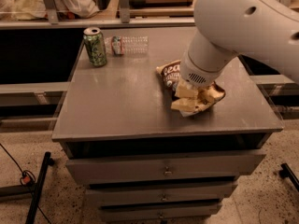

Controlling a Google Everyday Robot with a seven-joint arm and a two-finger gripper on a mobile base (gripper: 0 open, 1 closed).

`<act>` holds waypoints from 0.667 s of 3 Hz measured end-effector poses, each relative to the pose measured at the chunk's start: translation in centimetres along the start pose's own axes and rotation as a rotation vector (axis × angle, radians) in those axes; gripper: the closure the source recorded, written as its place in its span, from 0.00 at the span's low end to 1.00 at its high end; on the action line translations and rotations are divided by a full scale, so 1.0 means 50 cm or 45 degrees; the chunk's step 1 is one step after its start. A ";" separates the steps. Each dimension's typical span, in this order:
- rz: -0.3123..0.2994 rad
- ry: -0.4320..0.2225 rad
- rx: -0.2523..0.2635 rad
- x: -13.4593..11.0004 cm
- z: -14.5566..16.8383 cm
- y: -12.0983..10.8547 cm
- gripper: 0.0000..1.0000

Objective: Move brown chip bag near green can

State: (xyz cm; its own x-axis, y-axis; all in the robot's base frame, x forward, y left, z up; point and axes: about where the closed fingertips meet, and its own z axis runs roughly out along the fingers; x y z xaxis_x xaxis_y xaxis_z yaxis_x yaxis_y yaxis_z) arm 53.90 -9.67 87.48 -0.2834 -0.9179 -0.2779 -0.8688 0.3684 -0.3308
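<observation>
The gripper (192, 96) rests on the brown chip bag (169, 72), well apart from the green can (95, 46); whether it grips, I cannot tell. Grasping seems in hand; next the bag needs carrying beside the can.

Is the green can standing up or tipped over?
Upright: the green can has its silver top up. The gripper is on the brown chip bag.
</observation>
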 end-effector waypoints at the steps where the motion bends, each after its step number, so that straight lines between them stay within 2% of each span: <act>1: -0.029 0.001 0.172 -0.039 -0.034 -0.030 1.00; 2: -0.064 -0.063 0.282 -0.064 -0.067 -0.047 1.00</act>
State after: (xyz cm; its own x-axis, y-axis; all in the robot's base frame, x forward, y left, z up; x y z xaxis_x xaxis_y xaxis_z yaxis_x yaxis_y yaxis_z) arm 55.49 -8.08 92.17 -0.2173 -0.9294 -0.2982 -0.7693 0.3511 -0.5337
